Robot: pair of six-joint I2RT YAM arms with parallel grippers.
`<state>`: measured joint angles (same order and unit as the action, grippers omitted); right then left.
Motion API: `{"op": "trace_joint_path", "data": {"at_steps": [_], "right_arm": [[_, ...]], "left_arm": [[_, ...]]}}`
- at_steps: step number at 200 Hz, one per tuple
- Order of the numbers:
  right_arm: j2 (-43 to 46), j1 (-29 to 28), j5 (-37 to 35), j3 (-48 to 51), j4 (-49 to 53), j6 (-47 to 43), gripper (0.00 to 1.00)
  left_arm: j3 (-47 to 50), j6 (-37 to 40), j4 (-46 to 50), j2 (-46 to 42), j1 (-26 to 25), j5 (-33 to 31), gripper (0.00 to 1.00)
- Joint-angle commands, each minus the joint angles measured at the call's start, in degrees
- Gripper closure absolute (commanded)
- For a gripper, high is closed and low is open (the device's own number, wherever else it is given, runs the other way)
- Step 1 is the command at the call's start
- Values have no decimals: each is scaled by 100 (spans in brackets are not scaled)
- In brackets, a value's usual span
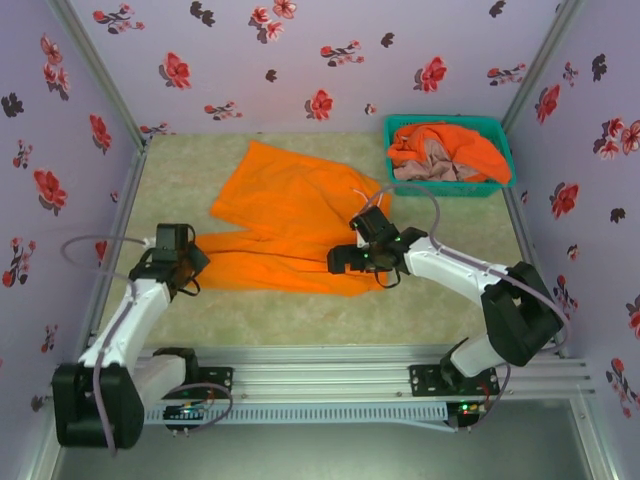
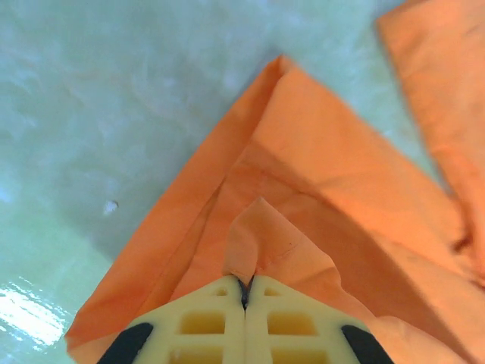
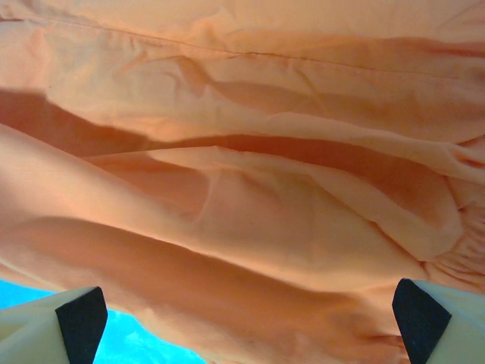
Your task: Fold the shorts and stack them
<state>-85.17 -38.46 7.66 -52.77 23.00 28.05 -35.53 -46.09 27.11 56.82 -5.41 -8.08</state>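
Status at that moment: early, we'd say. One pair of orange shorts (image 1: pixel 290 210) lay spread on the surface (image 1: pixel 440 295), centre-left, rumpled, with no clean fold in it. The near strip possibly lay doubled over, but the top view was too coarse for us to call it.

Left fingers (image 2: pixel 231 311) were pressed together, pinching a small ridge of cloth at the shorts' left end. Right fingers (image 3: pixel 79 322) stood spread wide over the near right part of the same pair, orange cloth across the gap between them. We couldn't tell whether they touched it. We read it as the grab for the first fold: one side gripped, the other not.

Second orange pair (image 1: pixel 455 140) and the pink-beige pair (image 1: pixel 430 168) sat bunched together in the teal basket (image 1: pixel 440 120) at the far right corner, unfolded. Nothing was stacked anywhere.

Left to do, by our judgement: fold this pair, pull the other two out, fold each, stack all three.
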Motion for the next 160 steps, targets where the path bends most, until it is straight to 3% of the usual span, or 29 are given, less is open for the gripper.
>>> {"op": "trace_joint_path", "data": {"at_steps": [1,49,86,104,125,134,160], "right_arm": [[202,40,-101,39,112,-43,1],[251,-93,764,244,312,-417,6],[11,-825,408,311,617,-599,13],[-220,-1009,389,384,659,-586,17],[-473,-1071,354,499,866,-612,23],[-559,-1087,338,550,992,-655,25],[-560,-1188,311,697,1337,-766,29]], "left_arm": [[-138,63,785,-619,-46,-216,99],[209,-410,1547,-2124,-194,-69,98],[395,-471,1630,-3224,-241,24,86],[277,-174,1388,-3629,-241,9,71],[36,229,892,-3903,-241,-91,46],[-64,349,620,-3894,-241,-130,36],[-428,618,233,-3418,-241,-129,18]]}}
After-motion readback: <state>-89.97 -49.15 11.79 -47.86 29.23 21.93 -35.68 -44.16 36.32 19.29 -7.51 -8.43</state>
